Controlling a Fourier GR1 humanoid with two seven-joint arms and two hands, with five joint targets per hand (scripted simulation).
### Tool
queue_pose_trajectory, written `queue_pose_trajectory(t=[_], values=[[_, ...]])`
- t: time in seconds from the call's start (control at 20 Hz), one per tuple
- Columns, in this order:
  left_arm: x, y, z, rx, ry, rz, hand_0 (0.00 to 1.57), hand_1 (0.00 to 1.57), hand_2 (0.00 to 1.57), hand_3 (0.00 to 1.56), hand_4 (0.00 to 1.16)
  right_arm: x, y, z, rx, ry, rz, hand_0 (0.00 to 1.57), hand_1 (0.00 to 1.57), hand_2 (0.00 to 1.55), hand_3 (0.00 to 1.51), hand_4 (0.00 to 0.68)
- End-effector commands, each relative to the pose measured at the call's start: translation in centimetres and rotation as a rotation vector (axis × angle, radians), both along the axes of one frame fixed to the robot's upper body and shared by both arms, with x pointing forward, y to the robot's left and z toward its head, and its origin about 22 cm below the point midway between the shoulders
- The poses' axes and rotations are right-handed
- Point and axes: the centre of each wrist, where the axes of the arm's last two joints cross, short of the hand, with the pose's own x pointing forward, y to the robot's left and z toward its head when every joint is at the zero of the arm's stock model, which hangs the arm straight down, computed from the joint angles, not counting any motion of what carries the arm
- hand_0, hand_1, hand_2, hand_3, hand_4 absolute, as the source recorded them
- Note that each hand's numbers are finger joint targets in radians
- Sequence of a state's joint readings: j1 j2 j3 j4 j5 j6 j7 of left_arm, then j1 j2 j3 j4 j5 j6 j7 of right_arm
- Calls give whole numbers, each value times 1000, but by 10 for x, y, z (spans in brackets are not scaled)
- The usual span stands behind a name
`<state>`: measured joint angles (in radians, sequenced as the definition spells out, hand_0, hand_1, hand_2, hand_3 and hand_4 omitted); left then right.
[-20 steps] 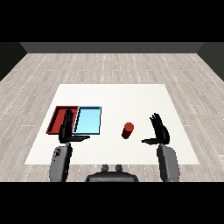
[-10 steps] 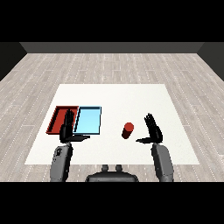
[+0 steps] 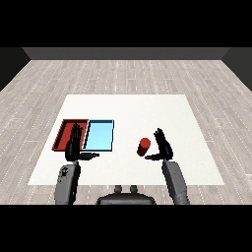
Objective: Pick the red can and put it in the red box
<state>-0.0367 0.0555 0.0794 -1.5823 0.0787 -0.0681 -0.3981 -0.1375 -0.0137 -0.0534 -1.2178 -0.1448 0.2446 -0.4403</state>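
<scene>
A small red can (image 3: 143, 146) stands upright on the white table (image 3: 133, 110), right of centre. My right hand (image 3: 163, 146) is open just to the can's right, fingers straight and thumb reaching toward the can's base, with a narrow gap between them. The red tray (image 3: 64, 133) lies at the left of the table. My left hand (image 3: 75, 144) is open with fingers raised, and it covers the red tray's near right part.
A light blue tray (image 3: 99, 135) lies right beside the red tray, between it and the can. The table's near edge runs just below both hands.
My right hand has moved left toward the red can and now sits close beside it. The left hand and the can have stayed where they were.
</scene>
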Motion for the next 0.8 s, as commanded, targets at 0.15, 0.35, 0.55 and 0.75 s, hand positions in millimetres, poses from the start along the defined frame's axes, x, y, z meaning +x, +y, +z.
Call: queue_pose_trajectory(t=[0.15,0.35,0.55,0.75], values=[[15,-15,18,-2,-4,6,0,0,0,0,0,-1,8,-7,16,15,-7,0,0,0,0,0],[0,8,-5,-4,-4,-5,0,0,0,0,0,-2,2,-9,17,31,-6,0,0,0,0,0],[-14,7,-1,9,-15,-6,0,0,0,0,0,6,25,-11,36,38,-5,0,0,0,0,0],[-4,-11,7,-9,-10,-7,0,0,0,0,0,24,28,-14,4,54,2,0,0,0,0,0]])
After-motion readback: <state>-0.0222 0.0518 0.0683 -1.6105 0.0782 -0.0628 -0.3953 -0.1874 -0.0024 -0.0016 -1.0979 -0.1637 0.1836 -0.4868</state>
